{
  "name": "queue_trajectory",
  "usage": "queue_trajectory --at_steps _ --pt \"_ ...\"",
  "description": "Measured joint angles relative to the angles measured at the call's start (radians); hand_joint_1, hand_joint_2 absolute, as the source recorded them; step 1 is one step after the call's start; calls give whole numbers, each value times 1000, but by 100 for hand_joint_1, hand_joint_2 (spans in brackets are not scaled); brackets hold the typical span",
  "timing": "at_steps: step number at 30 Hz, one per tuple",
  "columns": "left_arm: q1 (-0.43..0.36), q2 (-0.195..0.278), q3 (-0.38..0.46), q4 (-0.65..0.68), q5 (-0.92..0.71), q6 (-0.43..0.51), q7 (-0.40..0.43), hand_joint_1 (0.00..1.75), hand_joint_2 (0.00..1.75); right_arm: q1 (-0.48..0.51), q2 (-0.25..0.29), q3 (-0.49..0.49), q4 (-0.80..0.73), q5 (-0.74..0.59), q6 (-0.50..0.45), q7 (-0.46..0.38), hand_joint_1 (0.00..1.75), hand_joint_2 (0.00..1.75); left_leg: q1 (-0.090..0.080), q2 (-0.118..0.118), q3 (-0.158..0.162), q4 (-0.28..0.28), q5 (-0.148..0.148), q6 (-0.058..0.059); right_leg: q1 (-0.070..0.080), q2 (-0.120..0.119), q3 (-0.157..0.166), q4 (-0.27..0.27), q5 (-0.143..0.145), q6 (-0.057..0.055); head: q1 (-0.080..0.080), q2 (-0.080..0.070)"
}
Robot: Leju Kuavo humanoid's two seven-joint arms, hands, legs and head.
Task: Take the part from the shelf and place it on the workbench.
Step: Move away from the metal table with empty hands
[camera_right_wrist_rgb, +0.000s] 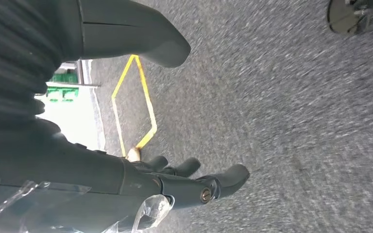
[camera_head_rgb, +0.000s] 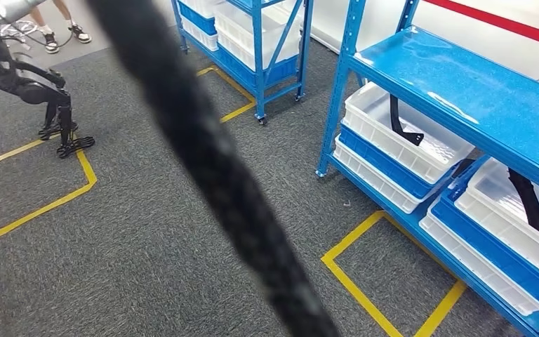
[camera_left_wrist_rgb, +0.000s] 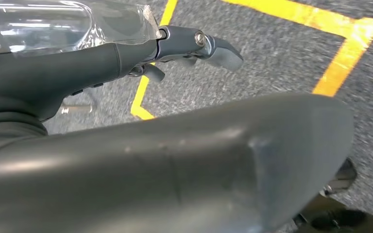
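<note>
A blue shelf [camera_head_rgb: 463, 84] stands at the right of the head view. On its lower level a white bin [camera_head_rgb: 365, 105] holds a thin black part [camera_head_rgb: 405, 126]. A second white bin [camera_head_rgb: 495, 210] beside it holds another black part [camera_head_rgb: 533, 203]. My left hand [camera_left_wrist_rgb: 141, 111] hangs over the grey carpet, its fingers [camera_left_wrist_rgb: 213, 48] stretched out and nothing in it. My right hand [camera_right_wrist_rgb: 126, 179] also hangs above the carpet, with its fingers [camera_right_wrist_rgb: 226, 180] extended and empty.
A blurred black cable [camera_head_rgb: 210, 161] crosses the head view diagonally. Yellow tape squares [camera_head_rgb: 386, 295] mark the carpet before the shelf and at the left [camera_head_rgb: 42, 203]. A second blue wheeled shelf [camera_head_rgb: 260, 49] stands farther back. Another dark robot [camera_head_rgb: 35, 84] and a person's feet [camera_head_rgb: 63, 31] are far left.
</note>
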Motion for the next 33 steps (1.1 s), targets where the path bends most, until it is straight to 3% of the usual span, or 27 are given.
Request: queue_trajectory --at_steps 2,4,5,7,8,10,12,13,14,15,16,18,19,20,22,23,25,27,29,30,31,33 --pt "-2 -1 0 0 0 0 0 0 0 0 -1 0 0 -2 0 1 0 175 0 21 5 1 -4 -6 -1 -35 76 -136 61 2 0 0" --pt "-2 -1 0 0 0 0 -1 0 0 -2 -2 0 0 -3 -1 2 0 175 -5 38 10 5 -13 -17 1 -71 133 -243 95 -5 0 0" --pt "-2 -1 0 0 -1 0 -1 0 0 -2 -2 0 0 -4 -1 2 0 175 -8 47 12 6 -16 -22 2 -76 140 -260 97 -13 0 0" --pt "-4 -1 0 0 -1 0 -1 0 0 -2 -2 0 0 -4 -1 3 0 175 -7 65 19 6 -22 -32 5 -51 138 -261 99 -29 0 0" --pt "-6 -1 0 0 -1 0 -1 0 0 -1 -2 0 0 -5 -1 3 0 175 -4 59 19 13 -29 -38 5 -40 137 -262 101 -36 0 0" --pt "-8 -2 0 0 -2 -1 -1 0 0 -3 -3 0 0 -5 -2 5 0 175 3 15 -5 80 -76 -49 2 -20 135 -264 107 -48 0 0" --pt "-5 -3 0 0 -2 -2 0 0 0 -5 -3 0 0 -5 -3 6 0 175 5 -33 -69 223 -148 -53 4 2 130 -264 112 -56 -1 0" --pt "-2 -3 0 0 -2 -2 1 0 0 -6 -3 0 0 -5 -3 7 0 175 5 -42 -101 288 -171 -53 6 16 128 -264 113 -58 -1 0" --pt "1 -3 0 0 -2 -3 2 0 0 -5 -3 0 0 -5 -3 7 0 175 4 -47 -120 322 -175 -51 8 30 127 -264 115 -59 -1 0" --pt "2 -3 0 0 -2 -3 2 0 0 -4 -3 0 0 -6 -3 7 0 175 3 -50 -118 312 -157 -46 10 44 126 -264 117 -60 -1 0" --pt "2 -3 0 0 -2 -3 2 0 0 -4 -3 0 0 -6 -3 7 0 175 0 -57 -97 260 -123 -38 12 58 126 -264 119 -59 -1 0" --pt "-1 -3 0 0 -2 -3 2 0 0 -4 -2 0 0 -6 -3 7 0 175 -7 -101 -30 106 -47 -18 14 85 124 -263 123 -57 -1 0" --pt "-2 -3 0 0 -2 -3 2 0 0 -4 -2 0 0 -6 -3 8 0 175 -10 -119 -5 48 -24 -13 15 99 122 -262 125 -55 -1 0" --pt "-2 -4 0 0 -2 -3 3 0 0 -3 -2 0 0 -7 -3 8 0 175 -13 -129 8 17 -13 -12 15 111 119 -262 127 -53 -1 0" --pt "-3 -5 0 0 -2 -4 3 0 0 -1 -3 0 1 -7 -3 9 0 175 -14 -109 11 5 -8 -17 16 138 111 -261 133 -46 -1 0" --pt "-4 -6 0 0 -2 -5 3 0 0 2 -5 0 1 -7 -3 9 0 175 -12 -95 12 2 -5 -16 15 136 107 -255 132 -43 -1 0" --pt "-6 -9 0 0 -2 -5 3 0 0 3 -7 0 2 -7 -4 9 0 175 -7 -66 10 -3 1 -7 16 87 81 -199 92 -35 1 0" --pt "-4 -9 0 0 -1 -5 1 0 0 2 -8 0 2 -8 -4 9 0 175 -5 -39 7 -4 3 0 14 24 23 -68 14 -25 4 0" --pt "-1 -10 0 0 0 -7 -2 0 0 2 -8 0 2 -8 -4 8 0 175 -1 -12 4 -3 4 -1 5 6 -21 38 -27 -14 5 0" --pt "-1 -10 0 0 0 -8 -3 0 0 2 -8 0 2 -8 -4 8 0 175 3 0 3 -3 3 -3 -1 2 -17 40 -19 -7 5 0" --pt "-1 -11 0 0 0 -8 -4 0 0 2 -9 0 2 -8 -4 8 0 175 9 11 3 -1 2 -8 -8 -5 7 0 5 1 5 0" --pt "-2 -11 0 0 0 -9 -5 0 0 1 -9 0 3 -8 -4 8 0 175 16 28 4 9 -5 -27 -21 -45 88 -140 59 21 6 0"
